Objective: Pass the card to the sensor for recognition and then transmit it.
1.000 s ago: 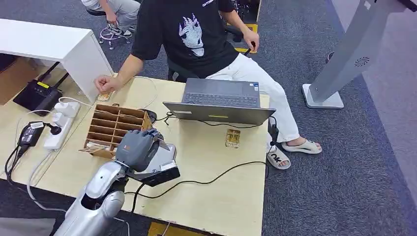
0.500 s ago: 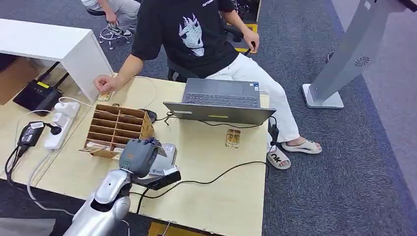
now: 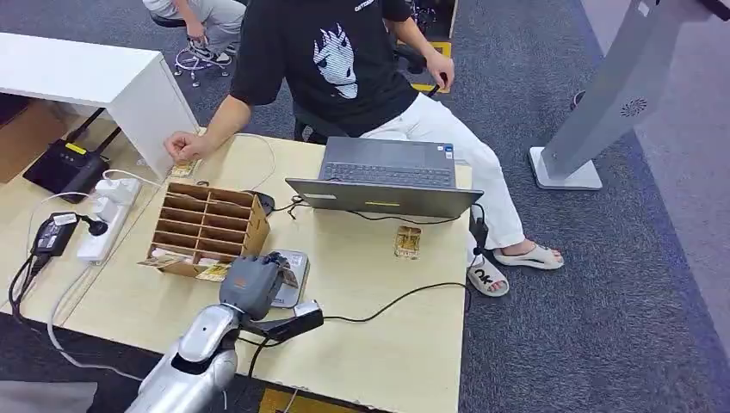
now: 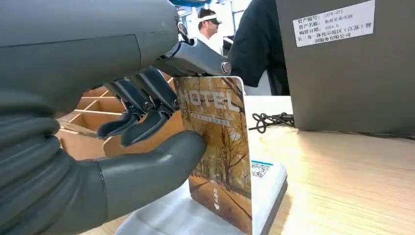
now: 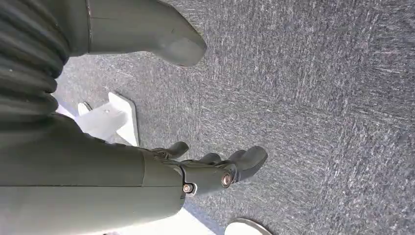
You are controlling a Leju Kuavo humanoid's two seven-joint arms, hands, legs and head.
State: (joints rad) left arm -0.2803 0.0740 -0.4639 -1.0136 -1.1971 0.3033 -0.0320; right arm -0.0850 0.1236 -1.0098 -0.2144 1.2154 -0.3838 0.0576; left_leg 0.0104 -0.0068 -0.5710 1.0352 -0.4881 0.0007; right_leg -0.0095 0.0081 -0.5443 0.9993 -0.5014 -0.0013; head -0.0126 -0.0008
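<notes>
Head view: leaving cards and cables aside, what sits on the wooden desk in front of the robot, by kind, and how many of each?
Laptop: 1
Wooden compartment box: 1
Card reader: 1
Computer mouse: 1
Total: 4
The dark item behind the box is the computer mouse.

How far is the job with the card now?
Done: the left hand has picked up the hotel card. In hand: it holds the card upright on the white sensor. Left: passing the card on; the person's hand rests across the table.
</notes>
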